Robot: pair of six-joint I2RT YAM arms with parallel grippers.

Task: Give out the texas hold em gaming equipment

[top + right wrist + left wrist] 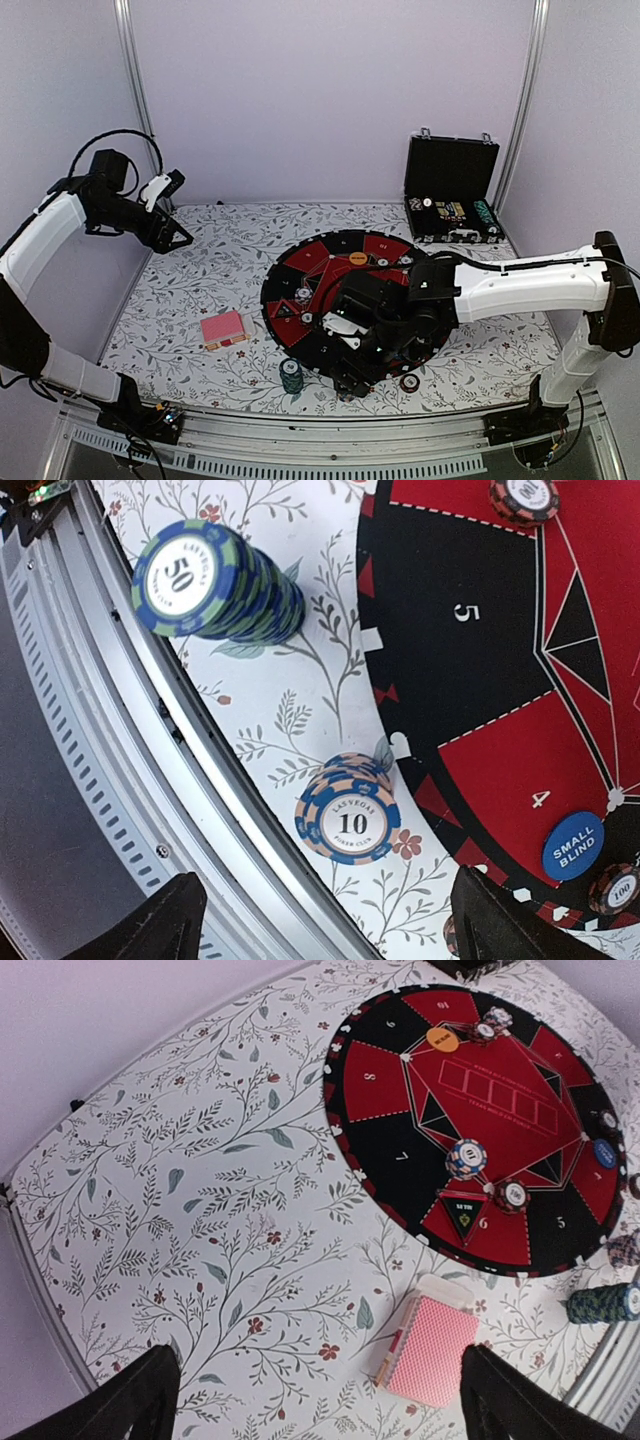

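Right arm reaches left across the near rim of the mat. The right end effector points down, fingers spread, empty, above the blue-tan "10" chip stack on the tabletop. The green "50" chip stack stands near it by the rail. The pink-backed card deck lies left of the mat. The left end effector is raised far left, fingers spread, empty.

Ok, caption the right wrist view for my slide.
Open right pincer over a small blue-and-peach 10-chip stack beside the round red-and-black mat, a taller green-and-blue 50-chip stack near the metal rail.
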